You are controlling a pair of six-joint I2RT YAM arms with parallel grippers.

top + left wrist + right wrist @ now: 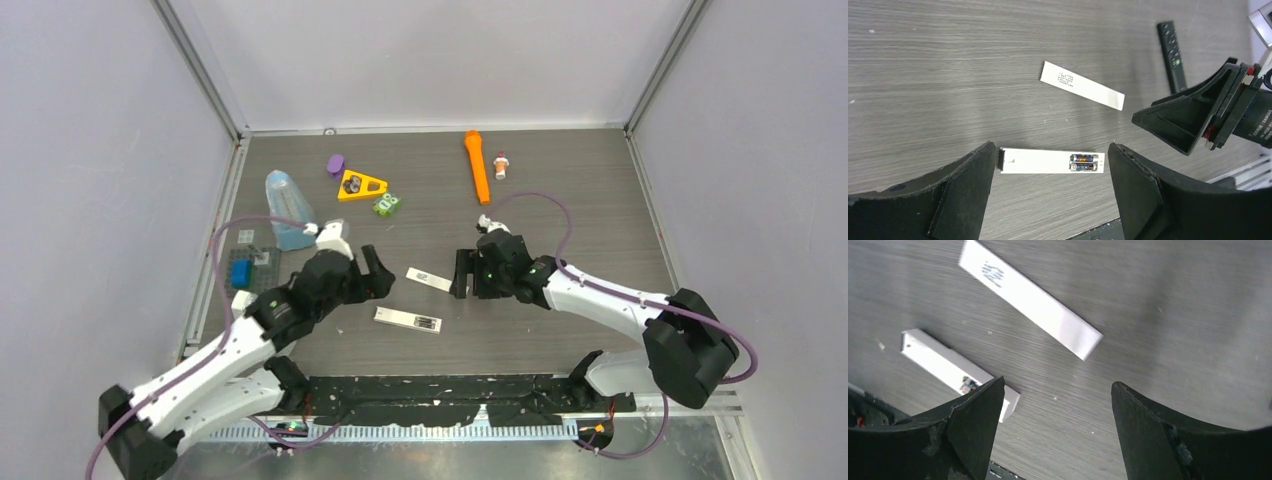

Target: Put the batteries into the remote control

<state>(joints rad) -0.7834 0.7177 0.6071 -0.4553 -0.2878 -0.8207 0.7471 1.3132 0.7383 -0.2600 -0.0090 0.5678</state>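
Both arms hover over the wooden table (560, 200) with nothing in their grasp. The left gripper (1051, 152) stands wide open, and the remote control (1038, 160) lies flat just beyond its fingertips, spanning the gap between them and touching neither. Its compartment is uncovered and two batteries (1084, 163) sit side by side at one end. A separate white cover (1082, 86) rests farther out, past the fingertips. The right gripper (1058, 390) is also spread wide, facing the cover, with the remote's battery end partly hidden behind one of its fingers (973, 430).
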